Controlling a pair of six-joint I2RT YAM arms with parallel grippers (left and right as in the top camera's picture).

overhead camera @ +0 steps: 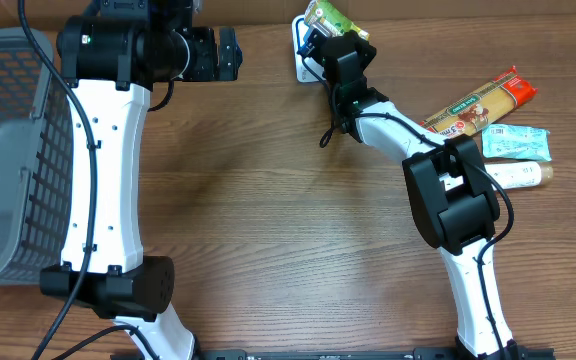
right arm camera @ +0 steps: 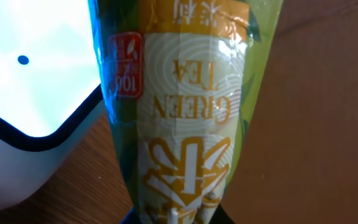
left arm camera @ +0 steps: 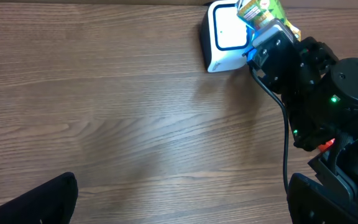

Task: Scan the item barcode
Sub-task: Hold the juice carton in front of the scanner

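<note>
A green and yellow green-tea packet fills the right wrist view, and my right gripper is shut on its lower end. The packet hangs over the white scanner at the table's far edge, with my right gripper just in front of it. In the left wrist view the scanner shows a blue-rimmed window, and the packet sits at its right side. No barcode shows on the visible faces. My left gripper stands open left of the scanner, its fingers wide apart over bare wood.
A grey mesh basket stands at the left edge. Right of the right arm lie a pasta packet, a light blue packet and a white tube. A black cable hangs off the right arm.
</note>
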